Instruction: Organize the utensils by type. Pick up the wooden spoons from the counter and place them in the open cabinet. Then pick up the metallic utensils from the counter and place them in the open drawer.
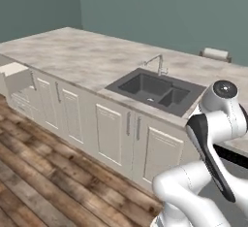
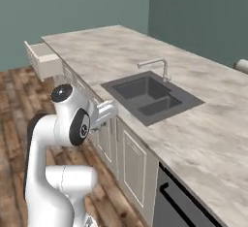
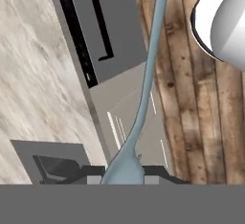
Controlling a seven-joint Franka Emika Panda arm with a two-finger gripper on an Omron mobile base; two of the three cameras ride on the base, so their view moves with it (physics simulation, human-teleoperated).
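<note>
My gripper [image 3: 123, 174] is shut on a slim grey metal spoon [image 3: 149, 65], one of the metallic utensils. It holds the spoon by the bowl end, and the handle runs away from the hand over the wooden floor [image 3: 191, 103] and the cabinet fronts. The counter [image 1: 72, 51] [image 2: 121, 46] [image 3: 28, 74] is beige-grey marbled stone. At its far left end the open drawer [image 1: 14, 73] [image 2: 42, 58] stands pulled out, cream inside. The wooden spoons and the open cabinet are out of view.
A dark sink [image 1: 155, 91] [image 2: 150, 95] with a faucet [image 1: 159, 63] is set in the counter. A paper towel roll [image 1: 214, 53] stands at the back right. A dark dishwasher front [image 3: 95, 27] [image 2: 179, 202] sits under the counter. Wooden floor [image 1: 43, 182] lies in front.
</note>
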